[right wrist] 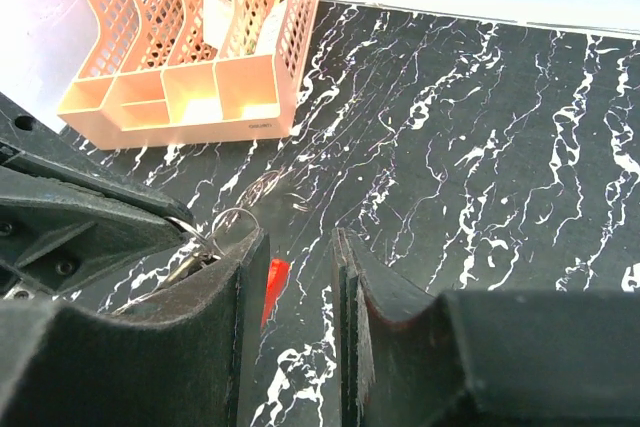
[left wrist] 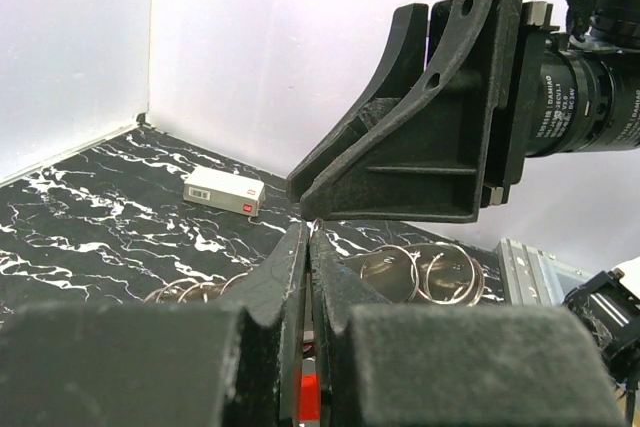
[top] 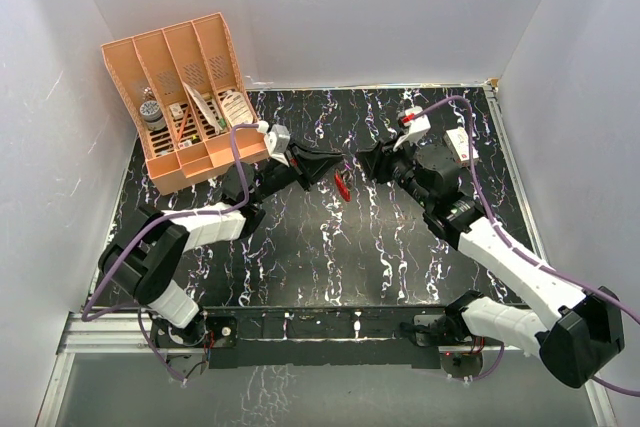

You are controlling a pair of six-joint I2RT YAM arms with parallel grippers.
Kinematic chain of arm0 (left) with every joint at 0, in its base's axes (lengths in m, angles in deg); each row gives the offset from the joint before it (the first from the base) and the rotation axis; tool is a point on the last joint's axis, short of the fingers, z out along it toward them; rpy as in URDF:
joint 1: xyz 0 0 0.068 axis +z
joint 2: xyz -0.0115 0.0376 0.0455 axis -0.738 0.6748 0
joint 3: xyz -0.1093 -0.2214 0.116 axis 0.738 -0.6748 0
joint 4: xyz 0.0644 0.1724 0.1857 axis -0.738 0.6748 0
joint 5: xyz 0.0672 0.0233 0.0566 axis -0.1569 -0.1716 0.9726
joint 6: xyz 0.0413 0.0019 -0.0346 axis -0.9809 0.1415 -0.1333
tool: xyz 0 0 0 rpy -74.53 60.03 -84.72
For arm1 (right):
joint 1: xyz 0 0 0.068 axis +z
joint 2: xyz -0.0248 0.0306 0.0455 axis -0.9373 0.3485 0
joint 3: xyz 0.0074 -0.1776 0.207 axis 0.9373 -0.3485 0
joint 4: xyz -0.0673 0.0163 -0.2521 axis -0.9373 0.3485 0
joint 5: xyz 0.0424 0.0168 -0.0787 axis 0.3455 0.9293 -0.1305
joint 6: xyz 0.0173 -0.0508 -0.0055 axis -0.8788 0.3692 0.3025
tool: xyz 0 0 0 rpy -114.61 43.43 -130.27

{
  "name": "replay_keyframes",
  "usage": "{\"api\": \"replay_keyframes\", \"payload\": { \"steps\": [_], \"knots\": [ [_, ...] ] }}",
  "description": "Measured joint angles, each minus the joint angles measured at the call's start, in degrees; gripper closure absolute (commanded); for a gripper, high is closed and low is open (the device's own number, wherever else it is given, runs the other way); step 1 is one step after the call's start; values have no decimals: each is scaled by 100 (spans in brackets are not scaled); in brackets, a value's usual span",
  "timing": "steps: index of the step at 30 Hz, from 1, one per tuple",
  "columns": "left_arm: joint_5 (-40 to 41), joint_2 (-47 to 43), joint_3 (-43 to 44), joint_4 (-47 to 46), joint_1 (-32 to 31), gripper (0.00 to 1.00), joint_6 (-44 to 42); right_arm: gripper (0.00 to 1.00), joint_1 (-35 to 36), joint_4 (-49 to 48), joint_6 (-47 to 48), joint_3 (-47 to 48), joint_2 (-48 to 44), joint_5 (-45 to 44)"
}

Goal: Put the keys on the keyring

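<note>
Above the marble table, left gripper pinches the one keyring; right gripper ajar.

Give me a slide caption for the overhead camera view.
Left gripper, shut on the red-edged keyring, meets the open right gripper over the marbled table, an orange organizer behind.

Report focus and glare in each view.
Top external: evenly lit and sharp throughout. Left wrist: the left jaws fill the foreground, slightly soft; the white box behind is crisp. Right wrist: the right jaws blur near the lens; the wall beside the orange organizer looks washed out.
</note>
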Motion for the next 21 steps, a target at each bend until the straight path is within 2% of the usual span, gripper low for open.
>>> {"api": "replay_keyframes", "payload": {
  "steps": [21],
  "knots": [
    [293,634,4,-855,2,100,267,71,120,-435,-476,0,411,-66]
  ]
}}
